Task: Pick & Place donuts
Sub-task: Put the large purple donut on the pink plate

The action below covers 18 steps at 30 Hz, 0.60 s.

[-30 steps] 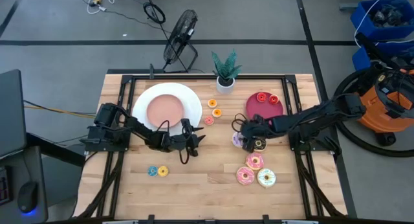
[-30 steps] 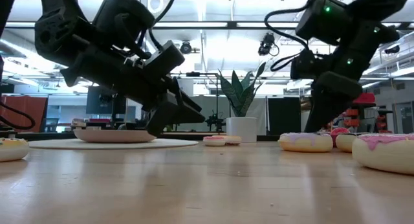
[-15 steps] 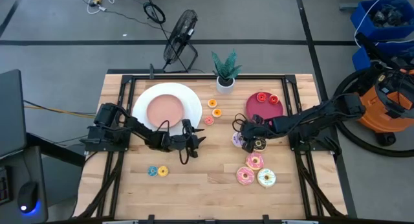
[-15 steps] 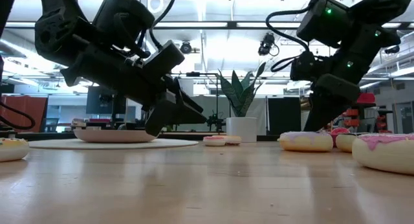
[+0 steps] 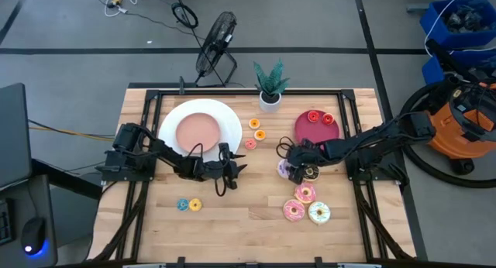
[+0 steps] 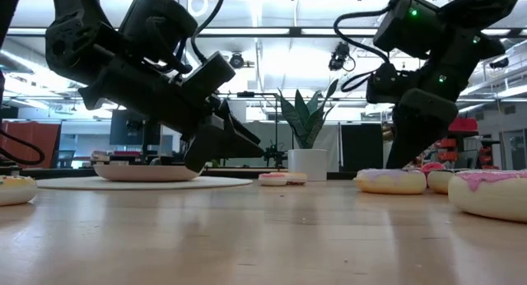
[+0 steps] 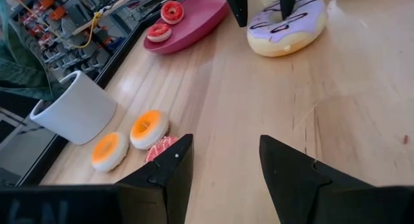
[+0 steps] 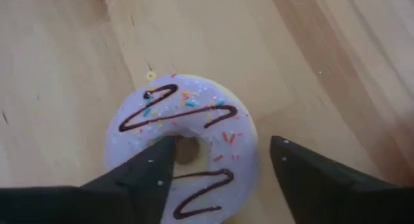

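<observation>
Presently the right gripper point(image 8: 217, 162) stands directly over the purple donut point(image 8: 184, 143), jaws spread wide, one finger point(image 8: 145, 175) over the ring's hole and the other point(image 8: 317, 179) outside its rim. Nothing is held; the donut lies flat on the table point(image 5: 248, 214).

The purple donut sits near the table's middle-right point(image 5: 285, 168), just beside a chocolate donut point(image 5: 311, 173) and short of the magenta dish point(image 5: 316, 128), which holds two small red rings. Two pink donuts point(image 5: 304, 194) and a white one point(image 5: 319, 213) lie nearer the front edge. Small orange rings point(image 5: 257, 128) rest by the plant pot point(image 5: 269, 100); a blue and a yellow ring point(image 5: 188, 204) lie front-left.

Handling, as judged: the donut looks light and somewhat soft, with a smooth frosted top likely to slip under a glancing pinch. The sound hold is across one side of the ring, one finger through the hole and one outside, which is how the jaws are now aligned.

The left gripper point(image 7: 223, 179) hovers near the white plate point(image 5: 167, 125), partly open and empty.

Against the earlier frames: in the low view the right gripper point(image 6: 408, 145) is shifted slightly and stays low over the donut. No donut has moved. The left arm is unchanged.
</observation>
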{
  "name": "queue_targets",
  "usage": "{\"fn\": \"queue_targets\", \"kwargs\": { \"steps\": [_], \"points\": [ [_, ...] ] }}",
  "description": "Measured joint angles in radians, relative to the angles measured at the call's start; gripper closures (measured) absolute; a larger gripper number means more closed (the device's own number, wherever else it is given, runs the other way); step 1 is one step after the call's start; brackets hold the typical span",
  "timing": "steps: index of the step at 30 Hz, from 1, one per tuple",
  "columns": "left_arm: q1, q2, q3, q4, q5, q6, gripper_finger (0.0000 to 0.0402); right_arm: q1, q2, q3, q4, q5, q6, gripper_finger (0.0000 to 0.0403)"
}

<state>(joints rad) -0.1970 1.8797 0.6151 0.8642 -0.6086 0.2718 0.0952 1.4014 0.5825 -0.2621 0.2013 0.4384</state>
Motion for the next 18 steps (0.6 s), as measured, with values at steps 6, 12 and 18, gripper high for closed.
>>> {"fn": "queue_targets", "kwargs": {
  "steps": [6, 12, 18],
  "points": [
    [0.0, 0.0, 0.0, 0.0, 0.0, 0.0, 0.022, -0.011, 0.0, 0.001, -0.053, 0.009, 0.051, 0.0125],
    [0.0, 0.0, 0.0, 0.0, 0.0, 0.0, 0.022, -0.01, 0.039, 0.0, -0.009, -0.006, 0.021, 0.0152],
    [0.0, 0.0, 0.0, 0.002, 0.0, -0.008, 0.022, -0.01, 0.084, 0.0, 0.039, -0.007, -0.036, 0.0223]
  ]
}}
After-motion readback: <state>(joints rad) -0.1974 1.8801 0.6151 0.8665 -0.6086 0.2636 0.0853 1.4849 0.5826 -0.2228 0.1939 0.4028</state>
